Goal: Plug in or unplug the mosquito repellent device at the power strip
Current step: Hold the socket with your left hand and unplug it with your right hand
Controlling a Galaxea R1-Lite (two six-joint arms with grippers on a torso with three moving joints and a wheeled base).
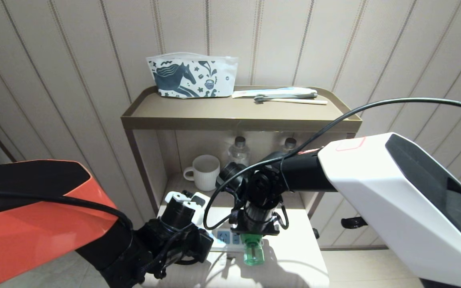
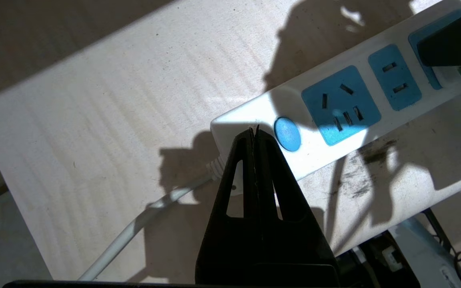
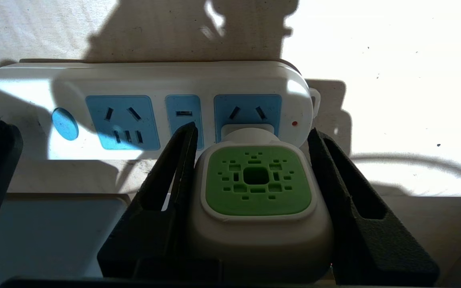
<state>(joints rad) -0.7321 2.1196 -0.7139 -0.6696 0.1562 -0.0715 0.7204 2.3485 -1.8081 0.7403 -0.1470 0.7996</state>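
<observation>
- The mosquito repellent device [image 3: 257, 200] sits plugged into the end socket of the power strip [image 3: 146, 86] on the low white table [image 1: 294, 264].
- The right gripper [image 3: 250, 180] is clamped on its white head, 1 finger each side.
- The left gripper [image 2: 257, 134], fingers together, hovers at the strip's cord end; pinning the strip there would probably ease a straight pull.
- On the shelf behind, a white mug [image 1: 205, 172] and 2 bottles [image 1: 239, 152]; contents hard to tell.
</observation>
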